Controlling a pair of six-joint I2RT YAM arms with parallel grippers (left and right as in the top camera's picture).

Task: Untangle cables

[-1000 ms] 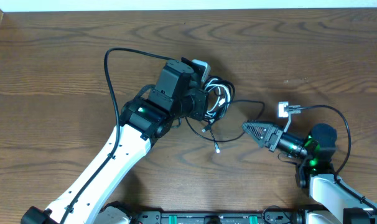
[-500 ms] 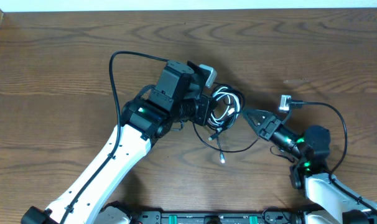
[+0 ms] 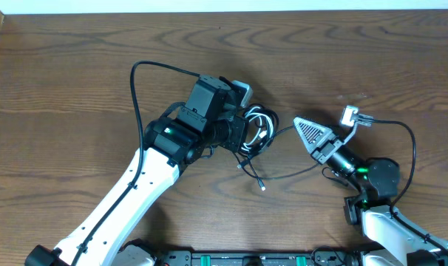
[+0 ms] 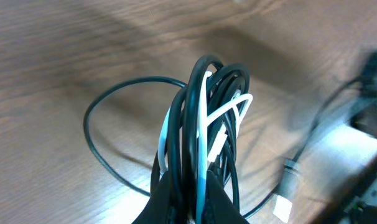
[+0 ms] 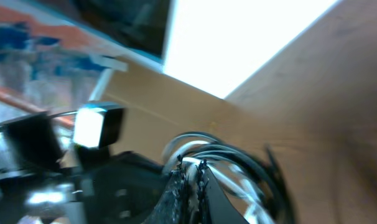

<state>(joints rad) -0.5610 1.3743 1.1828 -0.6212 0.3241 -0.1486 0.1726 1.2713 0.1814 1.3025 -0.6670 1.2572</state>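
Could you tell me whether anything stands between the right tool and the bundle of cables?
Only a loose black cord of the bundle does: it runs over the brown wooden table between the right tool and the looped bundle of thin black and white cables clamped in the left tool.

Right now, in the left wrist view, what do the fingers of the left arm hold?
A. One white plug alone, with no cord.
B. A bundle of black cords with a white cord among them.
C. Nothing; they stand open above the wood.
B: the left fingers are closed on the cable bundle, whose black loops and one white cord rise from between them.
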